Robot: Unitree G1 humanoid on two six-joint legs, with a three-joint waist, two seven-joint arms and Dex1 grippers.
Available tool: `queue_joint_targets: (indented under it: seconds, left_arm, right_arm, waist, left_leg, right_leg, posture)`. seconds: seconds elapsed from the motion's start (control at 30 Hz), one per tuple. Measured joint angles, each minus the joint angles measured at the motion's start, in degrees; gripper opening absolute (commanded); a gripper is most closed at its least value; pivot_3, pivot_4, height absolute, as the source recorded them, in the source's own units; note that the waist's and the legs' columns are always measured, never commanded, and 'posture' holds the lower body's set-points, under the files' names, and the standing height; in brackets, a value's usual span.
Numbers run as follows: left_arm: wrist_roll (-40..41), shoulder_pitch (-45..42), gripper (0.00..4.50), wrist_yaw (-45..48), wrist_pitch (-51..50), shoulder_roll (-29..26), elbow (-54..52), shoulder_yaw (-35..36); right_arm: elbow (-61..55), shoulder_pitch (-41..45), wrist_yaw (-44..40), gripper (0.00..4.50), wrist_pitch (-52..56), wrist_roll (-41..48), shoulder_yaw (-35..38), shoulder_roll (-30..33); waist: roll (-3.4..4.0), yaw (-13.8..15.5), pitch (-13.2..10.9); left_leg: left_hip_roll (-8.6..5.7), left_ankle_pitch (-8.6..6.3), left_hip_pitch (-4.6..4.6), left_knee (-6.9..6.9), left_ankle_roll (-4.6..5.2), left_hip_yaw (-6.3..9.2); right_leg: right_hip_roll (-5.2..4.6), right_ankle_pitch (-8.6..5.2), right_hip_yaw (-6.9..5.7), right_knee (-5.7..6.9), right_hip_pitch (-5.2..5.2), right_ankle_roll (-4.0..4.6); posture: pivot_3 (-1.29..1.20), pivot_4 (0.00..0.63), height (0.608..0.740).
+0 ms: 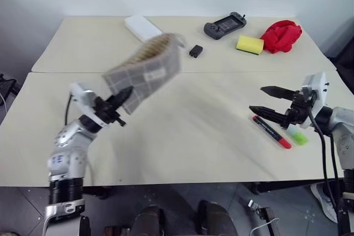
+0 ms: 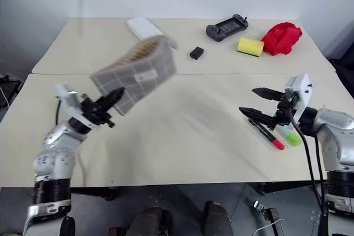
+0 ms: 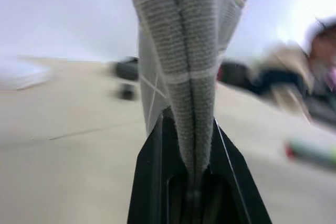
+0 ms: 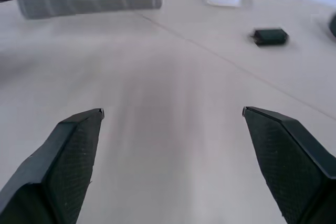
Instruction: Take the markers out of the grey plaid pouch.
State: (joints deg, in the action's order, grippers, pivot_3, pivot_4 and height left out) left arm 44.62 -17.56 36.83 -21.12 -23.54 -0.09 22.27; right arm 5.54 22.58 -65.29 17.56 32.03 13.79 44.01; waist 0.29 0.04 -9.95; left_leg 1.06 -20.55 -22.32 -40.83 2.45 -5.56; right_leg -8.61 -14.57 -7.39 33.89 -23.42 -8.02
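At the lower left of the left eye view, the left gripper [image 1: 123, 100] pinches a corner of the flat rectangular grey plaid fabric pouch [image 1: 145, 73] with thin white grid lines, its two black fingers clamped tight on the cloth, as the left wrist view confirms, where the grey weave [image 3: 191, 72] rises straight out from between the closed fingers. The pouch hangs in the air above the pale beige table [image 1: 182, 136], tilted, with its tan-lined mouth turned toward the upper centre of the frame and a small white label patch on its side. Just behind it, toward the upper left centre, a flat white rectangular box [image 1: 142, 27] lies on the far half of the table. Right of that sits a small black block [image 1: 195, 51], then a dark grey handheld game controller [image 1: 224, 25] near the top edge, a yellow sponge [image 1: 250, 44] and a crumpled red cloth [image 1: 281, 35] at the upper right. At the middle right, the right gripper [image 1: 266, 100] stands with its black fingers spread wide and nothing between them, hovering level over the table. Just below it, at the lower right, two markers lie on the tabletop outside the pouch: a slim red marker with a dark body [image 1: 271, 131] and, beside it, a shorter pale green marker [image 1: 297, 135].
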Motion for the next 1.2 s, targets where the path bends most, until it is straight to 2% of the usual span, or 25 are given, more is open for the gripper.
queue_joint_targets:
  seconds: [0.13, 0.23, 0.33, 0.37, 0.43, 0.5, 0.6, 0.67, 0.73, 0.83, 0.93, 1.03, 1.13, 1.2]
  left_arm:
    - [17.30, 9.72, 0.00, -12.42, -16.93, -0.57, -2.91, 9.38]
    - [25.68, 12.30, 0.00, -21.41, -20.83, 1.64, -3.29, 14.72]
    - [29.54, 14.07, 0.00, -26.71, -22.38, 1.80, -5.29, 16.58]
    - [29.99, 14.83, 0.44, -28.56, -23.11, 1.80, -5.92, 16.63]
    - [29.36, 15.07, 0.76, -31.38, -23.51, 1.72, -5.99, 16.26]
    - [26.14, 15.48, 1.32, -34.08, -23.57, -0.06, -6.00, 14.80]
    - [20.01, 18.15, 2.21, -34.45, -25.65, -8.45, -5.84, 13.05]
    - [15.23, 21.40, 2.83, -31.00, -25.45, -14.93, -6.03, 12.02]
    - [8.32, 26.61, 3.42, -22.65, -22.38, -22.59, -6.22, 9.94]
    - [-1.37, 32.13, 4.36, -8.38, -11.81, -28.24, -6.02, 7.94]
    - [-7.70, 34.48, 4.44, 3.72, -0.52, -30.55, -4.69, 7.97]
    - [-9.29, 34.85, 4.44, 14.55, 9.14, -30.11, -3.98, 9.34]
    - [-9.01, 32.34, 4.44, 19.01, 13.10, -27.38, -6.89, 8.77]
    - [-10.20, 32.79, 4.44, 20.84, 14.19, -27.44, -9.31, 7.49]
  right_arm:
    - [-3.34, -0.33, -4.17, 4.45, -9.59, -1.52, -2.21, -2.55]
    - [-2.98, -0.78, -4.47, 4.45, -16.07, -3.12, -2.21, -4.53]
    - [-2.97, -0.88, -4.52, 4.45, -18.39, -3.73, -2.32, -5.11]
    - [-2.90, -0.97, -4.52, 4.50, -18.82, -3.89, -2.34, -5.12]
    - [-2.82, -1.01, -4.54, 4.50, -19.04, -3.94, -2.35, -5.13]
    - [-2.82, -1.48, -4.67, 4.50, -19.20, -3.91, -2.35, -5.12]
    - [-2.83, -3.19, -4.92, 4.50, -18.72, -3.91, -2.34, -4.67]
    - [-2.83, -3.62, -5.03, 4.50, -18.59, -3.85, -2.25, -4.12]
    - [-2.80, -3.96, -5.25, 4.50, -18.49, -3.74, -1.88, -2.87]
    - [-2.58, -5.10, -5.52, 4.50, -18.42, -3.58, -0.98, -1.72]
    - [-2.56, -5.70, -6.06, 4.50, -17.84, -3.46, -0.98, -1.67]
    - [-2.70, -7.19, -7.38, 4.50, -17.17, -2.82, -0.98, -1.32]
    - [-3.38, -7.90, -9.02, 4.50, -16.14, -2.00, -1.00, -0.46]
    - [-4.11, -8.90, -10.29, 4.50, -16.43, -1.80, -1.00, 0.51]
  waist:
    - [0.00, -0.27, 0.00]
    - [-0.09, 0.28, -0.06]
    - [-0.09, 0.88, -0.05]
    - [-0.09, 1.02, -0.05]
    - [-0.09, 1.18, -0.05]
    - [-0.09, 1.21, -0.05]
    - [-0.09, 0.89, -0.05]
    - [-0.05, 0.44, -0.03]
    - [-0.01, -0.24, -0.01]
    - [-0.01, -0.37, -0.01]
    - [-0.01, -0.33, -0.02]
    - [0.00, -0.20, -0.02]
    - [0.04, -0.17, -0.04]
    - [0.04, -0.25, -0.04]
  left_leg:
    - [0.04, -0.04, 0.10, 0.08, -0.06, 0.04]
    - [0.04, -0.04, 0.09, -0.07, -0.07, 0.17]
    - [-0.04, -0.05, 0.17, -0.11, -0.08, 0.16]
    - [-0.05, -0.05, 0.17, -0.10, -0.08, 0.16]
    - [-0.04, -0.06, 0.18, -0.09, -0.09, 0.16]
    - [-0.11, -0.06, 0.18, -0.07, -0.11, 0.12]
    - [-0.17, -0.10, 0.17, 0.01, -0.18, 0.00]
    - [-0.18, -0.11, 0.22, 0.18, -0.20, -0.18]
    - [-0.18, -0.10, 0.36, 0.50, -0.27, -0.40]
    - [-0.12, -0.12, 0.59, 0.87, -0.39, -0.71]
    - [0.01, -0.17, 0.75, 1.04, -0.48, -0.91]
    - [0.38, -0.21, 0.81, 1.10, -0.52, -1.09]
    - [0.43, -0.24, 0.85, 1.09, -0.47, -1.20]
    - [0.45, -0.25, 0.92, 1.10, -0.46, -1.28]
  right_leg:
    - [0.01, -0.01, 0.09, -0.01, 0.04, -0.01]
    - [0.02, -0.01, 0.01, 0.02, 0.13, -0.01]
    - [-0.01, 0.00, 0.12, 0.03, 0.23, 0.00]
    - [-0.01, 0.00, 0.12, 0.02, 0.22, 0.00]
    - [0.01, -0.01, 0.12, 0.02, 0.21, 0.00]
    - [0.07, -0.01, 0.12, 0.02, 0.20, 0.01]
    - [0.16, -0.06, 0.16, 0.05, 0.06, 0.10]
    - [0.15, -0.09, 0.26, 0.08, -0.06, 0.14]
    - [0.16, -0.12, 0.34, 0.02, -0.14, 0.20]
    - [0.17, -0.19, 0.42, -0.05, -0.20, 0.32]
    - [0.21, -0.28, 0.41, -0.02, -0.25, 0.47]
    - [0.21, -0.32, 0.37, -0.03, -0.29, 0.54]
    - [0.20, -0.31, 0.38, 0.00, -0.28, 0.52]
    - [0.23, -0.31, 0.39, 0.00, -0.28, 0.52]
  posture:
    - [0.00, 0.150, 0.740]
    - [0.00, 0.150, 0.740]
    - [0.00, 0.150, 0.740]
    - [0.00, 0.150, 0.740]
    - [0.00, 0.150, 0.740]
    - [0.00, 0.150, 0.740]
    - [0.00, 0.150, 0.740]
    - [0.00, 0.150, 0.740]
    - [0.00, 0.150, 0.740]
    - [0.00, 0.150, 0.740]
    - [0.00, 0.150, 0.740]
    - [0.00, 0.150, 0.740]
    - [0.00, 0.150, 0.740]
    - [0.00, 0.150, 0.740]
